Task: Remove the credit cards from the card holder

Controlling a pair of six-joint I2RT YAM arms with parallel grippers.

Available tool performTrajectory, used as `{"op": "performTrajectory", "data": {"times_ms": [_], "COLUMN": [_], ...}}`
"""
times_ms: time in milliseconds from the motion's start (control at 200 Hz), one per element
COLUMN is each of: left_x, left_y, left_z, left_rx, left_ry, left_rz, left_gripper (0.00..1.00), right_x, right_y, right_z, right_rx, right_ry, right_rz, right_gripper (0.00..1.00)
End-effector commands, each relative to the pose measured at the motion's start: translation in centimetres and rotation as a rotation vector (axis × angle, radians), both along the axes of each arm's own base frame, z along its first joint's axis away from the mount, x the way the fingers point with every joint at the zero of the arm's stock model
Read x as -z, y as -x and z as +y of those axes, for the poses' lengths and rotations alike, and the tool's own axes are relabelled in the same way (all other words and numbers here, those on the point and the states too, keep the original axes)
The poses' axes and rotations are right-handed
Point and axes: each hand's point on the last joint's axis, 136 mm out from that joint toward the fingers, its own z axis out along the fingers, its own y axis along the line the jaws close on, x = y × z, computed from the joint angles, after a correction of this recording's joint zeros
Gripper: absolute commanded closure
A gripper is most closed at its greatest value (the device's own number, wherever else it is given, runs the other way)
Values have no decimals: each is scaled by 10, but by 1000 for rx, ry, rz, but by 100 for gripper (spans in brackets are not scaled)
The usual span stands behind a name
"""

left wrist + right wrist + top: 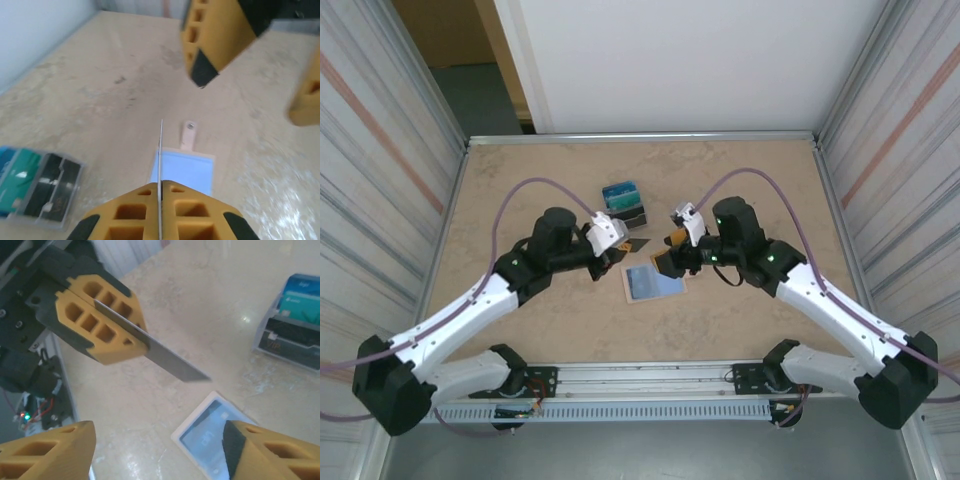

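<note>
The card holder lies open and flat on the table, pale-blue lining up, with its tan tab pointing away from my left arm. My left gripper hangs well above its left side, shut on a thin dark grey credit card. The left wrist view shows that card edge-on above the card holder. My right gripper hovers over the holder's right side with its jaws open and nothing between them. In the right wrist view its fingers frame the card holder.
A clear plastic box behind the holder stands blue, teal and black cards on edge; it is also in the left wrist view and the right wrist view. Tall walls rim the tan table.
</note>
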Motion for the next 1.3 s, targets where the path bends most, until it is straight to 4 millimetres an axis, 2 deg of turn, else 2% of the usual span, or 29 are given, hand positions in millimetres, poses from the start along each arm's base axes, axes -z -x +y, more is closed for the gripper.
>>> {"op": "performTrajectory", "data": {"times_ms": [0, 70, 256, 396, 581, 732, 927, 1168, 1298], "left_x": [-33, -39, -49, -58, -59, -61, -67, -69, -67], "left_y": [-18, -15, 2, 9, 13, 18, 22, 22, 21], "left_z": [20, 26, 26, 25, 24, 21, 19, 16, 14], "left_rx": [-214, -244, -210, -165, -121, -84, -52, -31, -27], "left_ry": [225, 319, 436, 520, 609, 635, 646, 662, 652], "left_rz": [-3, 36, 127, 195, 298, 315, 310, 310, 320], "left_gripper": [100, 100, 100, 100, 100, 100, 100, 100, 100], "right_x": [-30, -31, -34, -40, -53, -59, -59, -60, -63], "right_y": [-14, -15, -26, -25, -10, -4, -5, 4, 6], "right_z": [0, 0, 2, 18, 45, 58, 66, 72, 71], "right_rx": [97, 114, 165, 65, -129, -208, -231, -274, -280], "right_ry": [-197, -263, -386, -444, -475, -476, -475, -480, -479], "right_rz": [-11, 16, 62, 129, 148, 137, 145, 150, 136], "right_gripper": [26, 11, 11, 19, 30, 36, 47, 60, 75]}}
